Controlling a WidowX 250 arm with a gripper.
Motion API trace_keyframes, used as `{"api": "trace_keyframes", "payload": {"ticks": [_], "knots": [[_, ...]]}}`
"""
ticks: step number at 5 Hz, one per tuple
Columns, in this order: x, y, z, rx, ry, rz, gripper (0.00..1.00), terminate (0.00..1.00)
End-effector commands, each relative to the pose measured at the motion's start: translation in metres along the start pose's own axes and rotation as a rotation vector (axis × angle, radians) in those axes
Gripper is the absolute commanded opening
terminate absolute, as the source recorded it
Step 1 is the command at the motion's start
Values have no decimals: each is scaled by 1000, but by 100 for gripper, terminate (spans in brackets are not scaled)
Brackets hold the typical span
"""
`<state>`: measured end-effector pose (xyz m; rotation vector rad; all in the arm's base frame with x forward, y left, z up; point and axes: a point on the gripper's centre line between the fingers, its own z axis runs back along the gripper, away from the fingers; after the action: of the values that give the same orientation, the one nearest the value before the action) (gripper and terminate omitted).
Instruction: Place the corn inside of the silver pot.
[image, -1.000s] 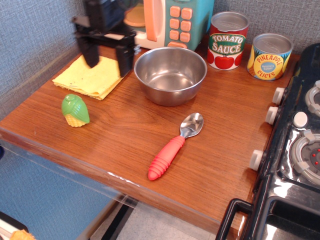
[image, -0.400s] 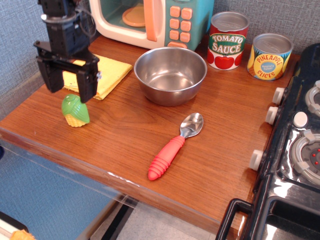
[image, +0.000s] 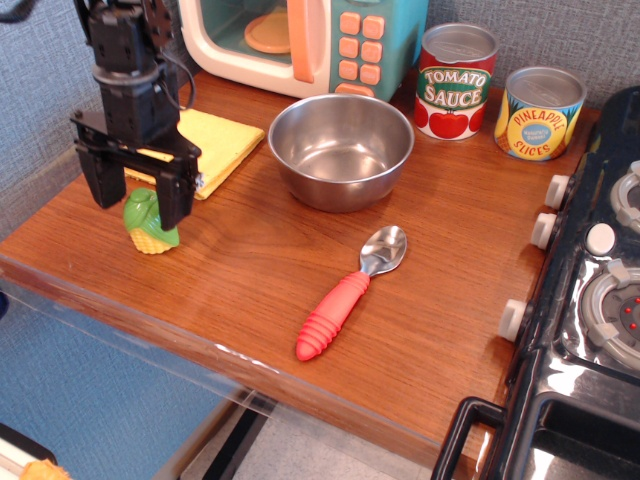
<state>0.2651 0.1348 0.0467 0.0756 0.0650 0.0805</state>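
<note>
The corn (image: 149, 222), a small green stub with yellow kernels at its base, stands on the wooden counter near the left front edge. My black gripper (image: 138, 203) is open and hangs right over it, one finger on each side of its top; I cannot tell whether the fingers touch it. The silver pot (image: 341, 148), a round shiny steel bowl, stands empty at the middle back of the counter, to the right of the gripper.
A yellow cloth (image: 213, 146) lies behind the gripper. A toy microwave (image: 305, 40) stands at the back, with a tomato sauce can (image: 455, 80) and a pineapple can (image: 539, 112) to its right. A red-handled spoon (image: 350, 292) lies in front of the pot. A stove (image: 590, 290) borders the right.
The gripper has moved from the back beside the pot, leftward and forward, and has come down so that its open fingers now flank the top of the corn. Corn and pot have not moved.
</note>
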Motion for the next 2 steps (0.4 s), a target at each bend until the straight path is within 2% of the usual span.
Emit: {"api": "trace_keyframes", "payload": {"ticks": [1, 2], "knots": [[4, -2, -4, 25, 0, 16, 100, 0], [4, -1, -7, 21, 8, 28, 100, 0]]}}
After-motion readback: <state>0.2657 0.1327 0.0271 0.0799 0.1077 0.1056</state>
